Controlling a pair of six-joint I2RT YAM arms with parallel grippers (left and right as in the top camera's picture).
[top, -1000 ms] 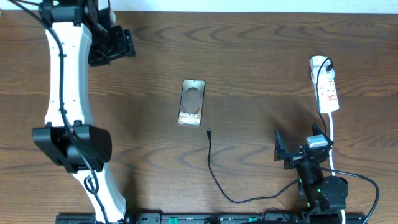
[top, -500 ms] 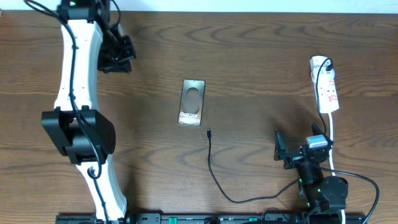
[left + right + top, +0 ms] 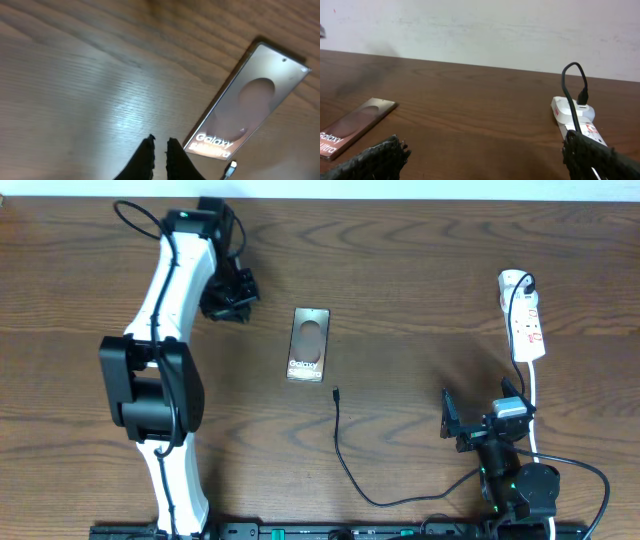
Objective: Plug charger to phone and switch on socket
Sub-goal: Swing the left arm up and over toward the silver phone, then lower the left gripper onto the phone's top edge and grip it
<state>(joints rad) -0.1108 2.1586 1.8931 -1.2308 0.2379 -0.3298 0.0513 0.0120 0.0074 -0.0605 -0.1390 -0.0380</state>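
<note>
Phone (image 3: 250, 107) near left claw (image 3: 160, 150)

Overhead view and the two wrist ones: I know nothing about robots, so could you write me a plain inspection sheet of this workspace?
Surface: dark wood-grain table.
Job's things: phone flat, screen up, unplugged; charger tip just off its near end, not touching; white power strip far right, black plug in it.
Clutter: nothing seen.
Grippers: left gripper fingers almost touching, empty, left of the phone; right gripper open, empty, near the strip.
Cables: charger cable curves to the right arm; white cord runs from the strip past the right arm.
Surroundings: pale wall behind.
</note>
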